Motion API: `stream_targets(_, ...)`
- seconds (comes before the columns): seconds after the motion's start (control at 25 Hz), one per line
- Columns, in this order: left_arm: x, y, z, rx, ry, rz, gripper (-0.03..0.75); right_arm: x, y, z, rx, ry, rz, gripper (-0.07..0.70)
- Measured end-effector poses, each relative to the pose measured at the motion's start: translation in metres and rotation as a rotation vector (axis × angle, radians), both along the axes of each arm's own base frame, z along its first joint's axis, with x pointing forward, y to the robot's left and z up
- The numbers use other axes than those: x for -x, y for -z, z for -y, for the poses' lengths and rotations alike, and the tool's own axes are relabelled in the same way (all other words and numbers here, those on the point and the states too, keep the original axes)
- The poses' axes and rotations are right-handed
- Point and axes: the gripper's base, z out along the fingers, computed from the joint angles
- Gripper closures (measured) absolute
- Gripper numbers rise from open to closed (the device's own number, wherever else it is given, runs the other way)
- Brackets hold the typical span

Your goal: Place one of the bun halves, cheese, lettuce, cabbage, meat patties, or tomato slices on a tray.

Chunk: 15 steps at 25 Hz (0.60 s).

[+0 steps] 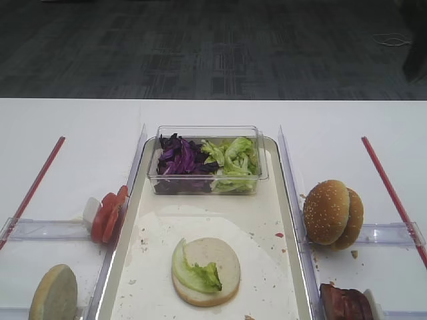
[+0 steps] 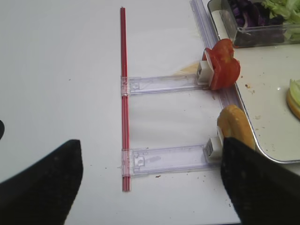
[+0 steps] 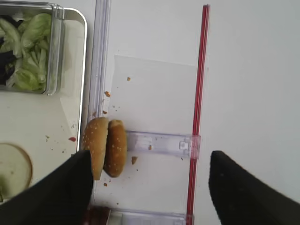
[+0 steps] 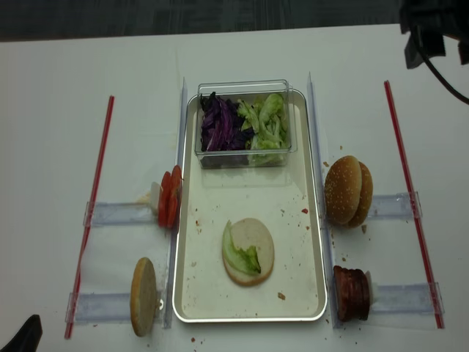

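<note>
The tray (image 4: 311,220) is centred, with a cut bun half (image 4: 249,251) topped by lettuce (image 4: 240,257) near its front. Sesame bun halves (image 4: 348,191), light and squashable, are stood on edge right of it, best pinched across the rim. Right gripper (image 3: 150,183) and left gripper (image 2: 150,180) are spread, empty.

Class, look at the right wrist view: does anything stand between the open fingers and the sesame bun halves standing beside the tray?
Nothing visible does. The sesame bun halves stand on edge just outside the tray rim, next to the left one of the open fingers, with clear plastic rails and the meat patties close around them.
</note>
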Motion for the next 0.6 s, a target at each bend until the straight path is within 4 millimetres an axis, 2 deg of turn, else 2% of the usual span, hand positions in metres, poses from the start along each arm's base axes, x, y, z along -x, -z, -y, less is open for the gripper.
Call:
stream_targets(0.32,0.000,0.000,0.000,0.000,0.000,0.000,0.141,0.094,-0.017,0.015,0.018,0.003,0.143,0.100)
stream_targets(0.6,0.000,0.000,0.000,0.000,0.000,0.000,0.141,0.157,-0.009,0.024,0.021,0.009,0.246,0.100)
